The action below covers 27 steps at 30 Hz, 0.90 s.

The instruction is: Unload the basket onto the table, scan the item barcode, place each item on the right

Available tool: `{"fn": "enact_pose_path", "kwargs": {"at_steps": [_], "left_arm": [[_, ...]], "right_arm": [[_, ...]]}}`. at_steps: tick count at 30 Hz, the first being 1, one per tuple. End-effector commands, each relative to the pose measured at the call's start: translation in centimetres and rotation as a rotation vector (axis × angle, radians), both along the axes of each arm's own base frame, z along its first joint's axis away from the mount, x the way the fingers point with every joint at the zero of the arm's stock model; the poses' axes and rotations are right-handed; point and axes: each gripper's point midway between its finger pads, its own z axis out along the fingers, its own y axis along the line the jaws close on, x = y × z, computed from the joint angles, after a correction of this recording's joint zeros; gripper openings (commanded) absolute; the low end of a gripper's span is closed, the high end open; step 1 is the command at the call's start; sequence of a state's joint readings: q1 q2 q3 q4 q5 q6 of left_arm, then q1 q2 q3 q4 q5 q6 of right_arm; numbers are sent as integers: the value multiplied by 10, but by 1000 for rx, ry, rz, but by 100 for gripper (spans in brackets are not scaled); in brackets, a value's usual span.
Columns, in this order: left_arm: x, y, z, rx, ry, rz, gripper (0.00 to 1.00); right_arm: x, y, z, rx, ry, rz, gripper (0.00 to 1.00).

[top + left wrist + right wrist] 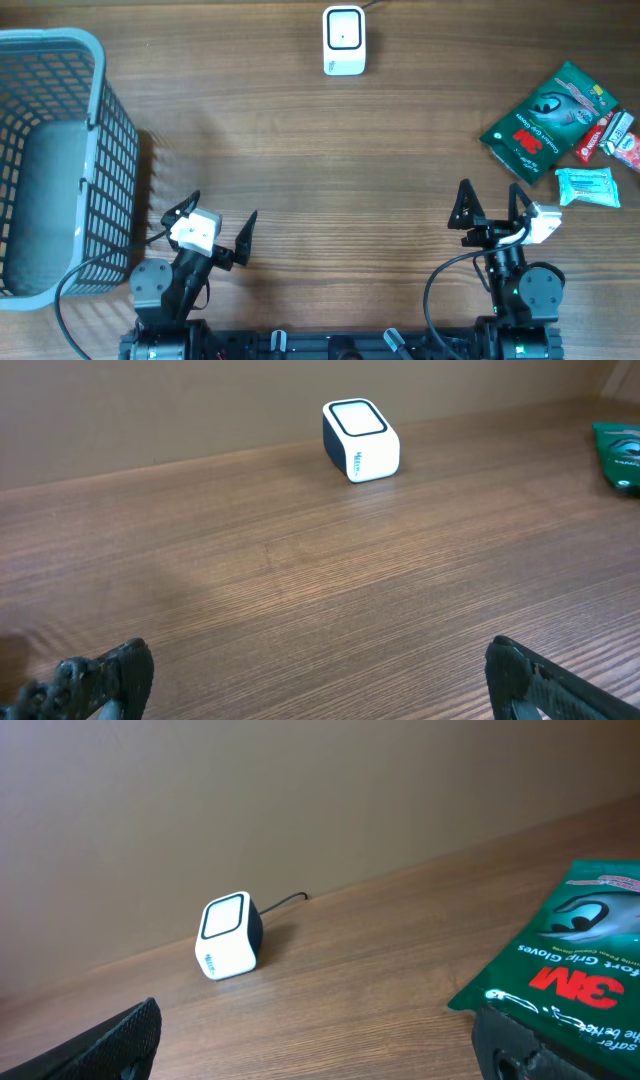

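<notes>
The left claw (222, 206) and right claw (489, 187) are both gaping wide, gripping nothing. The glove pack (548, 122) is lying ahead-right of the right claw, apart from it; the scanner (343, 40) is sitting far ahead between both.

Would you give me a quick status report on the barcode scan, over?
Left tool open, empty. Right tool open, empty. Glove pack untouched, far right. Scanner unobstructed.

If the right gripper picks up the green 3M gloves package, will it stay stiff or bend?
Probably floppy: the green gloves package looks like a flat, thin pouch, so it may sag. Its glossy surface could be slippery.
</notes>
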<state>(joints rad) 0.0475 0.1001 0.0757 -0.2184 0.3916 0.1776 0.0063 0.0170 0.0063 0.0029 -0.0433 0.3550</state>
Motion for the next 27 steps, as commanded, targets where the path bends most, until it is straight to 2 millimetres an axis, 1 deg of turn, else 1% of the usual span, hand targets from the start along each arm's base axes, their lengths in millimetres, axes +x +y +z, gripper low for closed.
{"fn": "enact_pose_path", "kwargs": {"at_steps": [1, 7, 11, 12, 13, 15, 16, 18, 21, 22, 24, 27], "left_arm": [[0, -1, -1, -11, 4, -8, 100], [-1, -1, -2, -11, 7, -7, 100], [0, -4, 3, -12, -17, -22, 100], [1, -2, 4, -20, -25, -5, 100], [5, 5, 7, -54, -32, 49, 100], [16, 34, 15, -221, -64, 250, 100], [18, 42, 18, -258, -79, 298, 100], [18, 45, 19, -262, -90, 316, 100], [15, 53, 6, -249, -45, 370, 100], [15, 55, 7, -242, -52, 382, 100], [15, 57, 7, -235, -55, 387, 100], [15, 53, 7, -224, -55, 368, 100]], "right_arm": [[-1, -2, 3, 12, -13, -13, 100], [-1, -2, 3, 12, -13, -13, 100], [-1, -2, 2, 12, -12, -13, 99], [-1, -2, 3, 12, -12, -13, 100], [-1, -2, 2, 12, -12, -13, 100], [-1, -2, 2, 12, -12, -13, 100], [-1, -2, 2, 12, -12, -13, 100], [-1, -2, 2, 12, -12, -13, 100], [-1, -2, 2, 12, -12, -13, 100], [-1, -2, 3, 12, -12, -13, 100], [-1, -2, 2, 12, -12, -13, 100], [-1, -2, 3, 12, -12, -13, 100]]}}
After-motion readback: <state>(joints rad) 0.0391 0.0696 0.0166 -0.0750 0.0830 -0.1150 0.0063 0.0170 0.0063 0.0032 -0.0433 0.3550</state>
